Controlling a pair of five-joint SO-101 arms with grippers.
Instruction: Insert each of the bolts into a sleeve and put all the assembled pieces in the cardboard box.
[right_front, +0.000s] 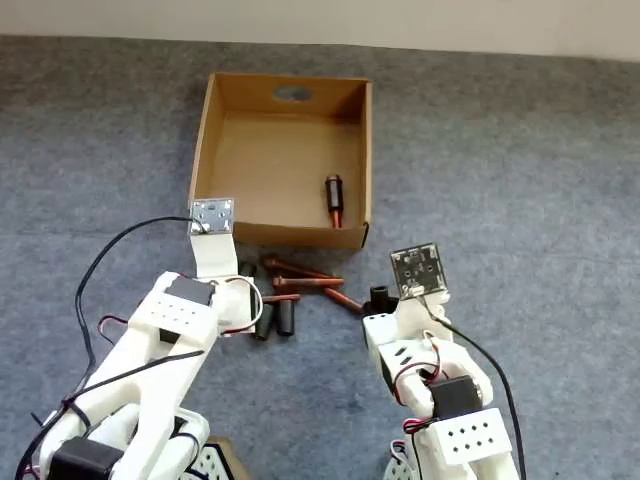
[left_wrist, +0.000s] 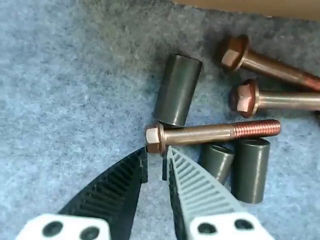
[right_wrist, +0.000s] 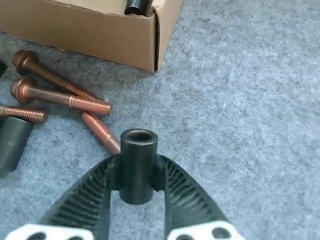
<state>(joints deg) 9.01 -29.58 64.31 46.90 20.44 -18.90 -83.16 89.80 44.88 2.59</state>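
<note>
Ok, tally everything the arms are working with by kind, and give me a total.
Cardboard box: 1
Assembled pieces: 1, inside the box
Loose bolts: 4
Loose sleeves: 4, one held in the right gripper
Total: 10

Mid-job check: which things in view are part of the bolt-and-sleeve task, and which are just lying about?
Job:
- cardboard box
- assembled piece inside it
- loose bolts
- loose sleeves
- sleeve gripped in right claw
- left claw, by a bolt head

Just there:
- grey carpet
- black arm cable
</note>
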